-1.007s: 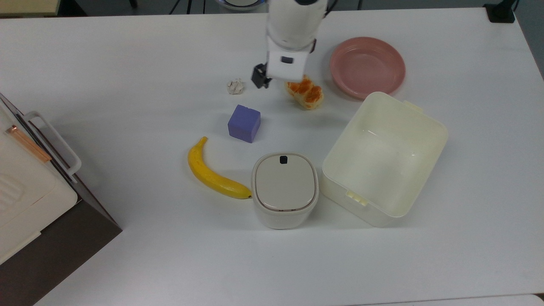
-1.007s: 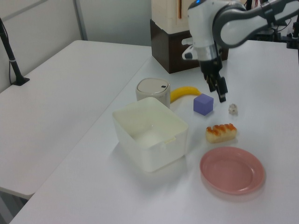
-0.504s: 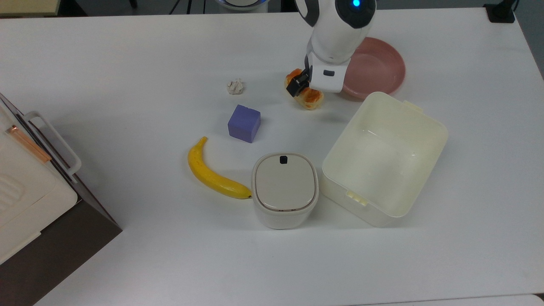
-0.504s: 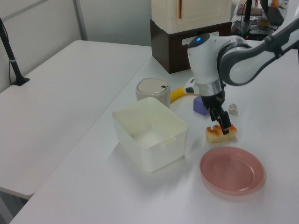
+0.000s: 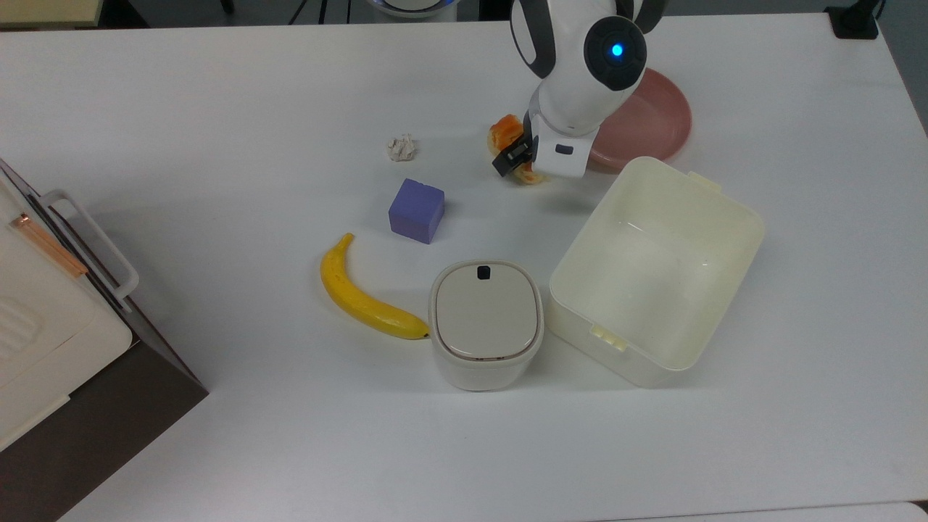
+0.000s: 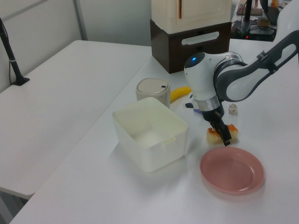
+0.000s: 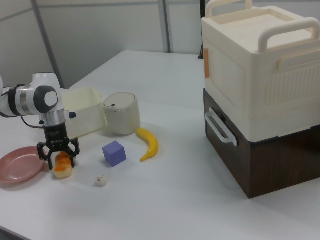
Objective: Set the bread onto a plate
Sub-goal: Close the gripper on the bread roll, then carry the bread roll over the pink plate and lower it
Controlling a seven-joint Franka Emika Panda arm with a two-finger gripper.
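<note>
The gripper (image 7: 58, 154) straddles the glossy, braided bread (image 7: 62, 165) on the table (image 5: 217, 109), black fingers (image 7: 50, 159) spread apart either side. The smooth, round pink plate (image 7: 17, 167) lies just beside it at the right view's left.

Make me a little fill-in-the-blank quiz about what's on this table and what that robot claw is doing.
1. The gripper is lowered around the ____, a finger on either side.
2. The plate is coloured ____.
3. The purple cube lies between the paper ball and the ____.
4. The cream tub contains ____.

Missing words: bread; pink; banana; nothing
</note>
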